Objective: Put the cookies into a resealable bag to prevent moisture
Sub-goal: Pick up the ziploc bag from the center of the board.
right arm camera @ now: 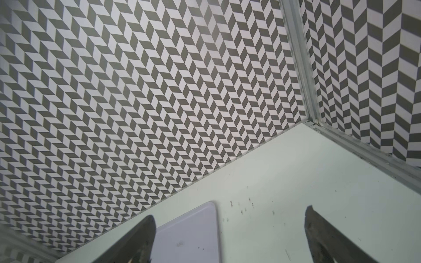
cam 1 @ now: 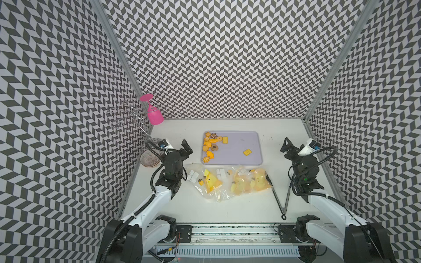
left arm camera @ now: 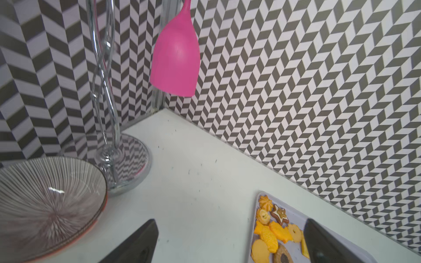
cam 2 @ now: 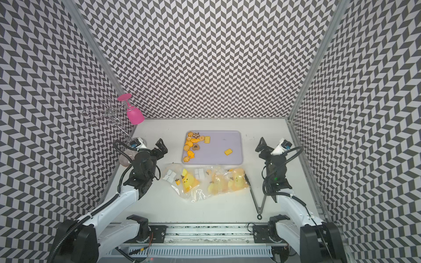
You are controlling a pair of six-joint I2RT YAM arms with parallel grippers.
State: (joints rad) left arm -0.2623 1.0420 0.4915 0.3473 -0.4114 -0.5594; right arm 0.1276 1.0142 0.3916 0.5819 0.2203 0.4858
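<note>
Top views, clock read with the back wall at 12. White table (cam 1: 227, 205) is seen enclosed by chevron-pattern walls on three sides. Lilac tray (cam 1: 237, 145) is set flat at table centre, slightly toward 12. Clear bags (cam 1: 210, 183) with yellow prints are laid in two lots at the tray's 6 o'clock, just beside its near rim. Wire rack (cam 1: 134, 116) is stood in the 10 o'clock corner, and a pink glass (cam 1: 153, 113) is hung on it upside down. Striped bowl (cam 1: 150, 158) is placed at the rack's 6 o'clock, against the 9 o'clock wall. Black tongs (cam 1: 281, 198) are laid spread in a V at the bags' 3 o'clock, hinge ring toward 6, one tip against the bag edge.

Left gripper (cam 1: 187, 146) is held at the tray's 9 o'clock, near it and off the rim. Its fingers (left arm camera: 141, 243) are seen spread wide in the left wrist view, nothing between them: released. Right gripper (cam 1: 285, 145) is held at the tray's 3 o'clock, well apart from it. Its fingers (right arm camera: 323, 239) are likewise spread over bare table: released, nothing grasped.

Cookies (cam 1: 210, 145) are all found on the tray, bunched along its 9 o'clock side from the 11 o'clock corner down. A lone cracker (cam 1: 247, 152) is seen apart at about 4 o'clock of tray centre.
</note>
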